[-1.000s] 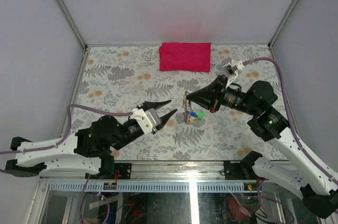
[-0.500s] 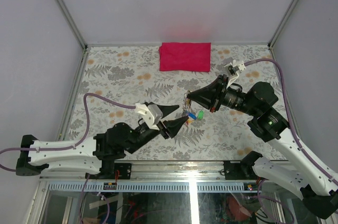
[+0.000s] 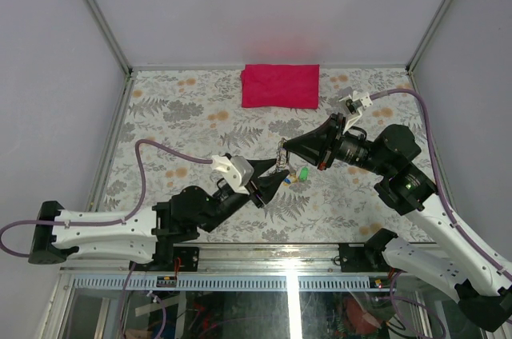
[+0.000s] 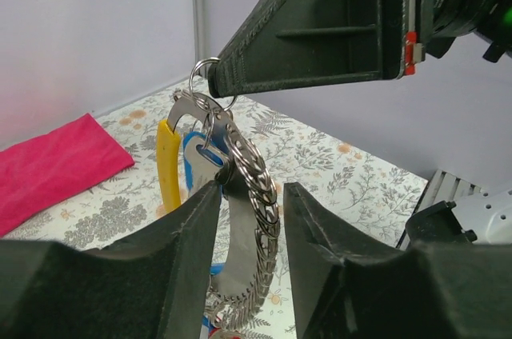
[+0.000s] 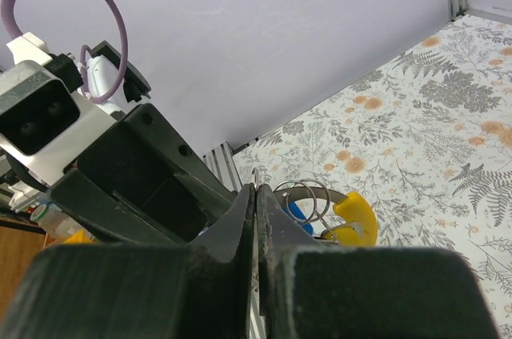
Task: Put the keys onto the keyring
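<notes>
Left arm has moved only a little over the last second, and the left gripper is now right at the dangling bundle. Its black wedge-shaped fingers stand partly apart, straddling a flat braided metal chain. There's a sliver of daylight on one side, so it isn't clamped on anything.

The right gripper is pinched tight on the keyring, a thin silvery wire loop held up off the table. The keys hang from it, with small metal blades and glossy plastic heads in yellow and blue, plus a green one in the top view.

Below is the table with its floral print, and a flat pinkish-red cloth lies at the far edge.
</notes>
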Action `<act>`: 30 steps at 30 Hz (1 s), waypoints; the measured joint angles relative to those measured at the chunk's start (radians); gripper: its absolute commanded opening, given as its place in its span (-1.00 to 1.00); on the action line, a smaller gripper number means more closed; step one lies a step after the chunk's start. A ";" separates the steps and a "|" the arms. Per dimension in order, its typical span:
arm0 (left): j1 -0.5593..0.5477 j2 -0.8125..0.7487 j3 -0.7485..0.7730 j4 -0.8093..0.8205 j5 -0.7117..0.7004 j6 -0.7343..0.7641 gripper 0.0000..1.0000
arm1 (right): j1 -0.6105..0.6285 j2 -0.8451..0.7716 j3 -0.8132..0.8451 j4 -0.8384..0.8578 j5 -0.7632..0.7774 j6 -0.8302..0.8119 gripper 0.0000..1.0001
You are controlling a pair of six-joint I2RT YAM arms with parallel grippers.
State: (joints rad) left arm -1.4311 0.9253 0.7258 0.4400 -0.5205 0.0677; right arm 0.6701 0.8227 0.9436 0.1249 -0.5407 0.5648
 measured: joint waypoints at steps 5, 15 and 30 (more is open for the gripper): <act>0.000 0.021 0.000 0.013 -0.027 0.002 -0.43 | 0.000 0.000 -0.001 0.010 -0.001 0.013 -1.00; 0.000 0.053 0.000 0.033 -0.079 0.040 -0.78 | 0.000 0.000 -0.012 0.026 -0.002 0.032 -1.00; 0.000 0.051 0.066 -0.129 -0.089 0.045 -1.00 | -0.001 -0.018 -0.019 0.022 0.014 0.007 -0.46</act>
State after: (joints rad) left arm -1.4311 0.9764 0.7918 0.3115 -0.6098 0.1123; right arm 0.6693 0.8043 0.9241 0.1471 -0.5270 0.5716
